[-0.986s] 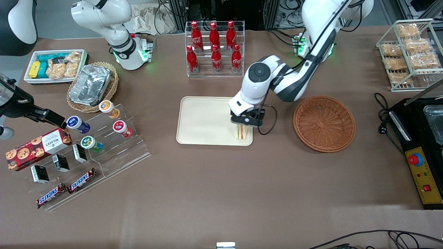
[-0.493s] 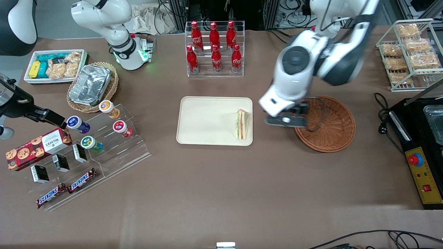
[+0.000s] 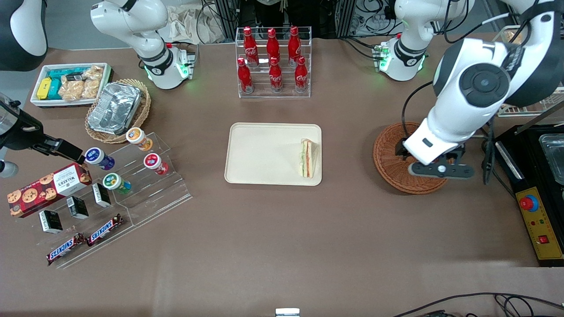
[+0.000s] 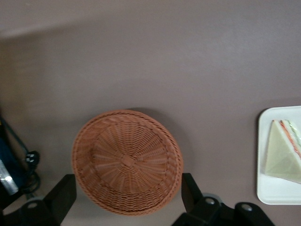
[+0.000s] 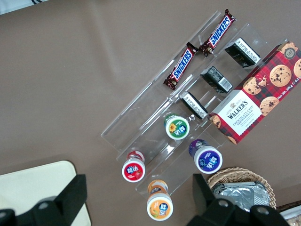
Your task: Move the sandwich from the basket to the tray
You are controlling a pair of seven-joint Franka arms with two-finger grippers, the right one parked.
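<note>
The wrapped triangular sandwich (image 3: 309, 158) lies on the cream tray (image 3: 260, 154), at the tray edge nearest the basket; it also shows in the left wrist view (image 4: 284, 151) on the tray (image 4: 277, 193). The round reddish-brown wicker basket (image 3: 390, 152) is empty; it also shows in the left wrist view (image 4: 127, 161). My left gripper (image 3: 440, 169) hangs high above the basket's rim toward the working arm's end, open and empty, its fingers (image 4: 63, 197) spread narrower than the basket.
A rack of red cola bottles (image 3: 273, 61) stands farther from the camera than the tray. A black machine with a red button (image 3: 535, 193) sits beside the basket. Snack displays (image 3: 110, 176) and a foil container in a lighter basket (image 3: 116, 110) lie toward the parked arm's end.
My left gripper let go of the sandwich on the tray, rose and swung away over the basket toward the working arm's end. The sandwich stays on the tray.
</note>
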